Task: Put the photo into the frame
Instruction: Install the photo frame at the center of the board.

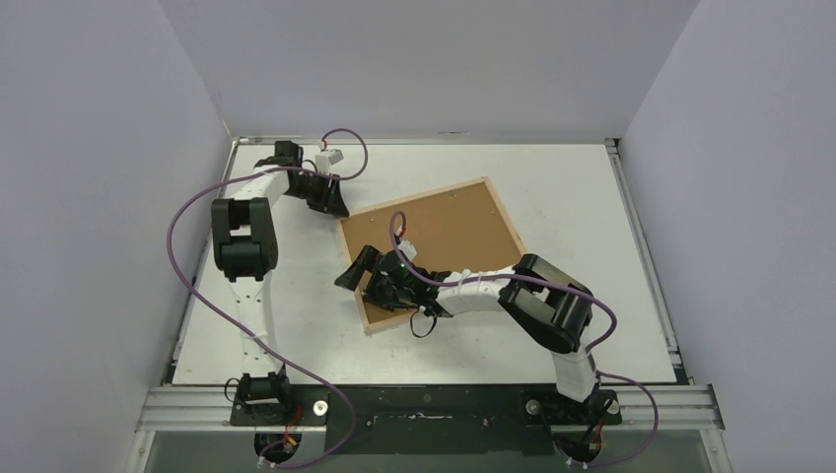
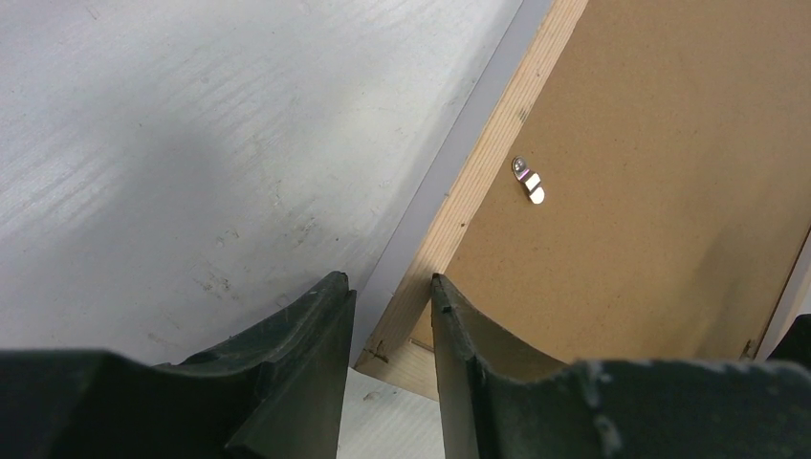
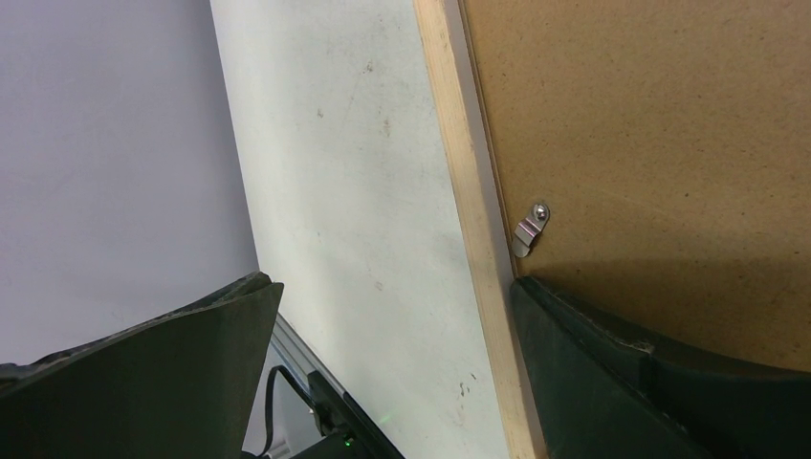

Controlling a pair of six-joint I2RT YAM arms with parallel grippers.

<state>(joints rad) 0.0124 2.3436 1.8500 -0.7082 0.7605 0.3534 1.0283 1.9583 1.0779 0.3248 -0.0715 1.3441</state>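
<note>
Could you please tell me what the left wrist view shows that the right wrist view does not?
Only the left wrist view: a corner of the frame between the left gripper's narrowly parted fingers; contact is unclear. Only the right wrist view: the table's edge rail, the wall, and the right gripper wide open with a frame bar between its fingers. Both: a pale wood bar, the brown backing panel, a metal clip and white table.

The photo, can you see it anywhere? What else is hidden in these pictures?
- The photo: in no view; the backing panel fills the frame, so whether it lies underneath cannot be told.
- Frame's near edge, top view: mostly covered by the right arm.
- Left wrist view: the frame's corner sits between the left jaws, but whether they pinch it is unclear.
</note>
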